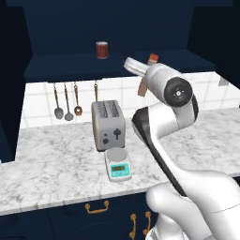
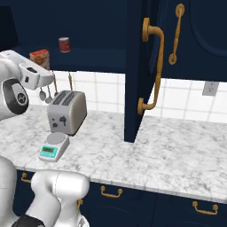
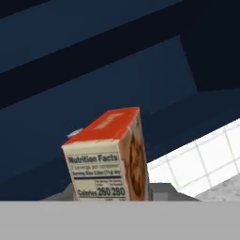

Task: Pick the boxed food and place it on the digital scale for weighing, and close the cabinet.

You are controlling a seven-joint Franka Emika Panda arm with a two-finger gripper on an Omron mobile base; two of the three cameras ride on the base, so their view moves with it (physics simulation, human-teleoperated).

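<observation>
The boxed food (image 3: pixel 110 157), an orange-red carton with a nutrition panel facing me, sits tilted between the fingertips of my gripper (image 3: pixel 116 193), which is shut on it. In the base views the boxed food (image 1: pixel 153 58) (image 2: pixel 40 57) is at the front edge of the open cabinet's shelf (image 1: pixel 70 65), partly hidden behind my arm. The cabinet door (image 2: pixel 135 66) stands open, edge-on, with a curved brass handle (image 2: pixel 153 66). The digital scale (image 1: pixel 117 165) (image 2: pixel 54 147) lies on the marble counter in front of the toaster, its plate bare.
A silver toaster (image 1: pixel 108 124) (image 2: pixel 67 111) stands right behind the scale. A dark red can (image 1: pixel 102 49) (image 2: pixel 64 44) sits deeper on the shelf. Utensils (image 1: pixel 68 101) hang on the tiled wall. Navy drawers with brass pulls (image 2: pixel 111 191) run under the counter.
</observation>
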